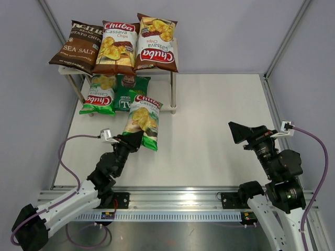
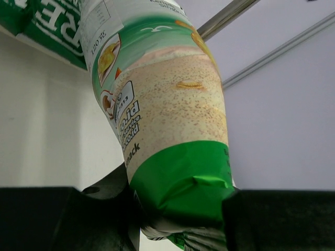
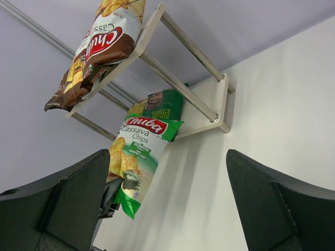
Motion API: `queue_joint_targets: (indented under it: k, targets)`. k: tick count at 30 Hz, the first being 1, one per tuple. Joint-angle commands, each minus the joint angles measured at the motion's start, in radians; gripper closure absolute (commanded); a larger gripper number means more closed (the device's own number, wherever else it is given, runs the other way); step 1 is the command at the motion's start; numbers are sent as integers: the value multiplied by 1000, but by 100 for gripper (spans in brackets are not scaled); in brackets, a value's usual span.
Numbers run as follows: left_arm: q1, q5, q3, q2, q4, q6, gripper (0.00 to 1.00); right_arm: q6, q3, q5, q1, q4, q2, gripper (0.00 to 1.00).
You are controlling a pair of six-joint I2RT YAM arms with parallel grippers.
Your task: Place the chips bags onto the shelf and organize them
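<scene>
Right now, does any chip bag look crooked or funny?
Yes. One green Chuba bag is slanted, sticking out in front of the shelf's lower board, its near end pinched in the left hand. On top, the right brown Chuba bag lies the opposite way from the middle brown Chuba bag.

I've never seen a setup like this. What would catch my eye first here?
The left gripper pinches a green Chuba bag by its bottom end, top pointed at the shelf. That shelf is nearly stocked: three brown bags across the top tier, two green ones below. The right gripper sits open and empty off to the right.
</scene>
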Motion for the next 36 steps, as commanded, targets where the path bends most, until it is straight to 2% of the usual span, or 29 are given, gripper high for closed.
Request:
queue_joint_targets:
  k: [1, 7, 11, 23, 32, 36]
  targets:
    - [43, 37, 80, 22, 150, -1, 95, -28, 37, 36, 6, 5, -11, 0]
    - [143, 115, 160, 149, 232, 16, 94, -28, 28, 28, 5, 30, 4, 1]
    - [230, 198, 218, 316, 367, 1, 94, -31, 33, 20, 3, 30, 6, 0]
    - [376, 310, 444, 720, 622, 23, 93, -62, 64, -44, 5, 59, 15, 0]
    - [437, 413, 646, 1091, 775, -20, 93, -79, 61, -72, 5, 77, 10, 1]
    - [439, 430, 720, 1208, 815, -45, 94, -80, 64, -101, 5, 91, 20, 1]
